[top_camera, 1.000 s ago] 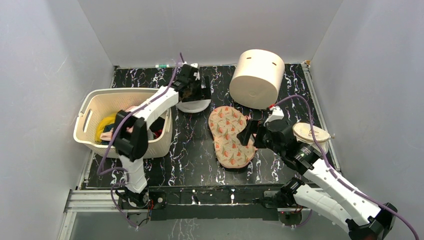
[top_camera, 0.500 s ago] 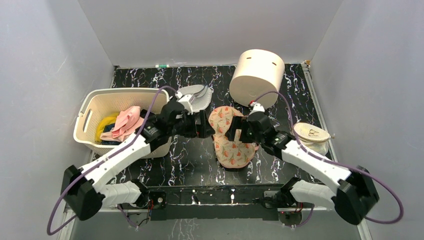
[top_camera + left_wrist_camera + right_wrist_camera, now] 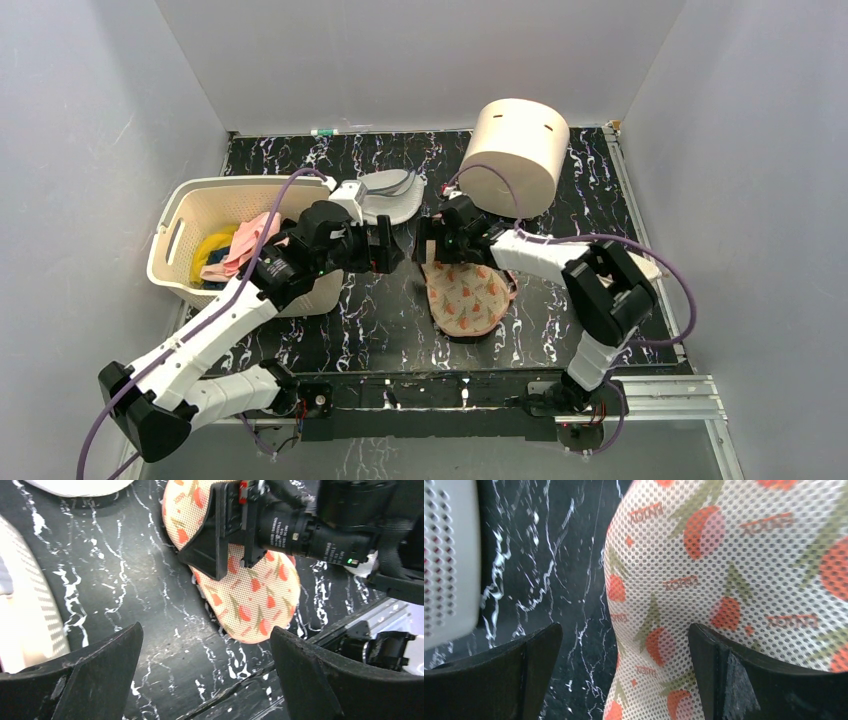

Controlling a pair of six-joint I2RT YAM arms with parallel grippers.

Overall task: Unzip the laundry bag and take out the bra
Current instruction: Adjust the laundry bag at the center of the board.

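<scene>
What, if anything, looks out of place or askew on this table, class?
The cream drum at the far side seems tipped, resting aslant rather than upright. The flowered laundry bag lies flat; nothing looks spilled.

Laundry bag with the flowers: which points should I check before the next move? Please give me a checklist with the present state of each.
1. Laundry bag lies flat on the table and looks closed: ok.
2. Zipper pull located: cannot tell, no view shows it.
3. Left gripper open and empty: ok.
4. Right gripper open and empty, straddling the bag's edge: ok.
5. Room between the two grippers: not ok, they face each other closely at the bag's far end.
6. Bra in sight: cannot tell, the closed bag hides what is inside.
</scene>
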